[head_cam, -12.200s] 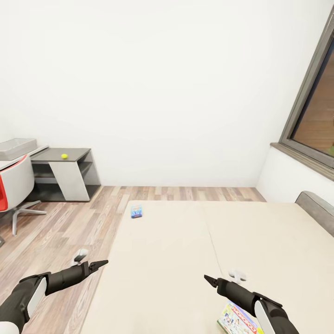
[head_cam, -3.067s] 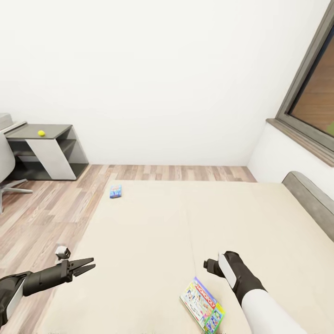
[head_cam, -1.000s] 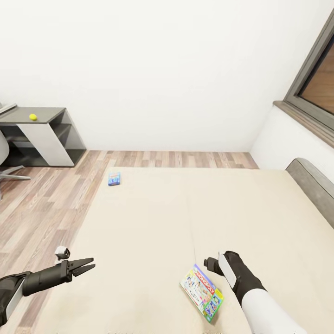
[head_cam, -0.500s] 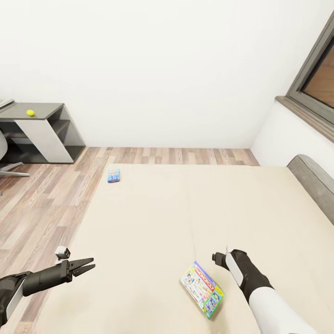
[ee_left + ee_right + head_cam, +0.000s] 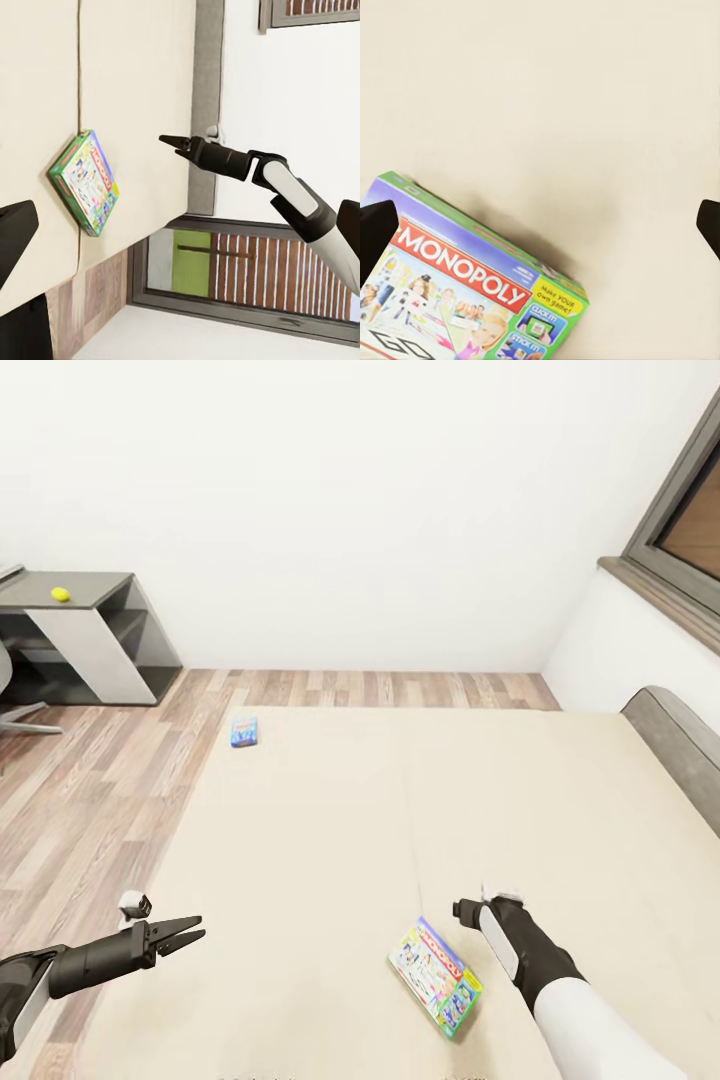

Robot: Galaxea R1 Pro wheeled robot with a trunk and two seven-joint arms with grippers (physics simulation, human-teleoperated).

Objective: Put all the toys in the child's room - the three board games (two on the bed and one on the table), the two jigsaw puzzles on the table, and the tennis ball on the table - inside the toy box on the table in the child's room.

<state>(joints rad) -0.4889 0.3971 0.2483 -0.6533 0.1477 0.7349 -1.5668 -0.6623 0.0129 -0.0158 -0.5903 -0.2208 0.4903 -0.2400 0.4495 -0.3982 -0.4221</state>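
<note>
The green-edged Monopoly board game (image 5: 435, 977) lies flat on the beige bed (image 5: 340, 810), near its front. My right gripper (image 5: 462, 909) hovers open just past the box's far right corner; the right wrist view shows the Monopoly box (image 5: 465, 277) below the spread fingertips (image 5: 375, 225). A smaller blue-teal board game (image 5: 244, 731) rests at the mattress's far left corner. The tennis ball (image 5: 61, 594) sits on the dark grey cabinet (image 5: 95, 585) at the far left. My left gripper (image 5: 185, 932) is open, over the bed's left edge, holding nothing.
The grey headboard (image 5: 680, 730) rises at the right under a dark-framed window (image 5: 690, 500). Wood-plank floor (image 5: 90, 780) runs along the bed's left side to the cabinet, with a chair leg (image 5: 20, 715) at the left border.
The camera has shifted, so the whole scene sits differently. My right gripper has drifted a little farther from me, past the Monopoly box's corner. The left arm and the boxes are unchanged.
</note>
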